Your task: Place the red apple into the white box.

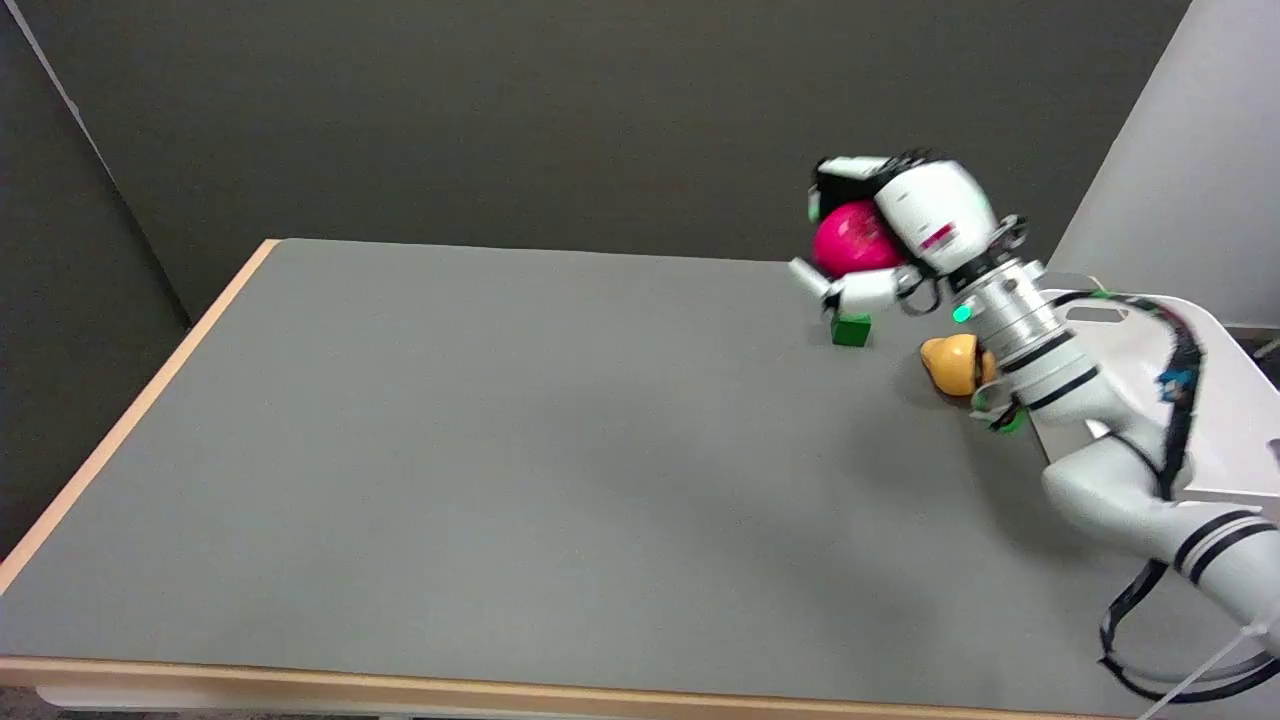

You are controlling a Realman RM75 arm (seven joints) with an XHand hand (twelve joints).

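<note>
Green cube (pixel 851 330) and orange-yellow object (pixel 952 363) apart on grey table (pixel 500 450).

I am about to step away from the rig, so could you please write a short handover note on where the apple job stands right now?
Right robot hand: grips the red apple, lifted off the table, near the far right of the table.
White box: at the table's right edge, partly hidden behind the right arm; the apple is not in it yet.
Also on the table: a small green block just below the held apple, and a yellow-orange object beside the box.
Done: apple picked up.
Left: carry it right, over the box, lower it in and release, probably keeping clear of the yellow-orange object.
</note>
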